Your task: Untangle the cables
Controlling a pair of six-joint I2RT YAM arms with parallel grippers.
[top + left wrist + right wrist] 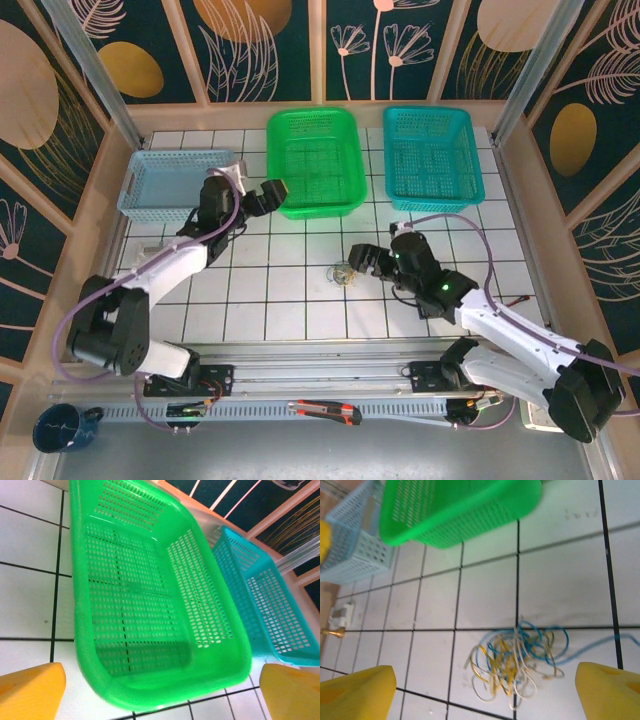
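Observation:
The cables (342,272) lie in a small tangled heap of blue, yellowish and whitish loops on the white tiled table, near its middle. In the right wrist view the cables (517,662) rest flat on the tiles between my two yellow fingertips (355,692), slightly toward the right one, and nothing touches them. My right gripper (360,258) hovers just right of the heap, open. My left gripper (268,195) is open and empty at the near left corner of the green basket (315,210), far from the tangle. Its yellow fingertips (30,690) frame the basket's near rim.
Three baskets stand along the back: light blue (150,208) on the left, green (210,605) in the middle, teal (435,203) on the right. A box cutter (325,410) lies on the rail in front. A blue mug (65,428) sits at the near left corner.

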